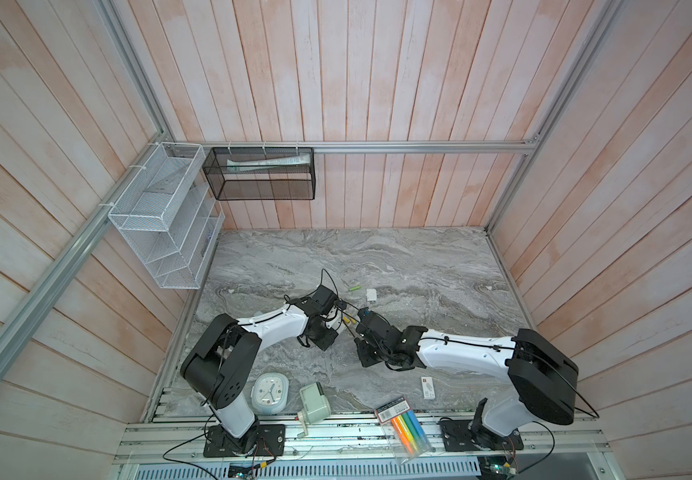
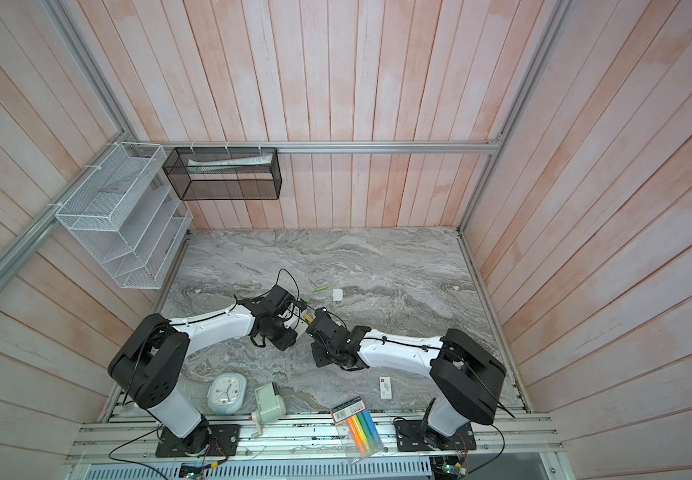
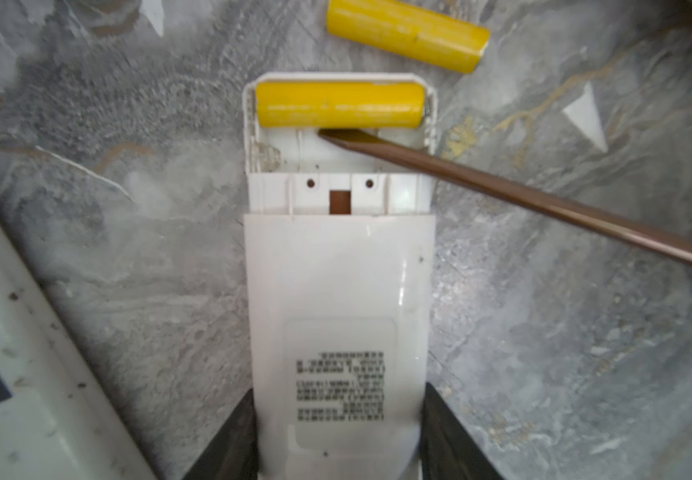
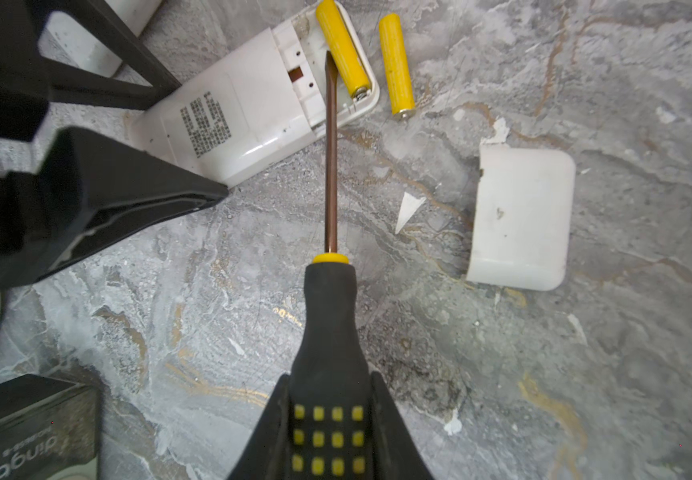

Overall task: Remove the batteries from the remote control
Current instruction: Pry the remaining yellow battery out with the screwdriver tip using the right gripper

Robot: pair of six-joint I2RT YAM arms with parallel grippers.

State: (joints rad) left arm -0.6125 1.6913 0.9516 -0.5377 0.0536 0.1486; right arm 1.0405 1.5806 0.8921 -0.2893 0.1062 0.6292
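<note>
One yellow battery [image 3: 340, 104] sits in remote [image 3: 338, 291] bay, against end wall; other yellow battery [image 3: 406, 35] lies loose on counter [image 4: 585, 374] just beside. Left claw [image 3: 338, 440] pinches remote sides, likely to stop sliding. Right claw [image 4: 327, 432] squeezes screwdriver [image 4: 331, 166] handle; tip in empty slot, maybe touching battery, view blurry. End wall blocks outward push; open room is upward. Lid [image 4: 521, 216] well apart.

Glossy plastic remote [image 3: 338, 270], matt stone-look tabletop [image 3: 544, 332], screwdriver [image 4: 330, 291] (coppery metal shaft, rubbery handle)
</note>
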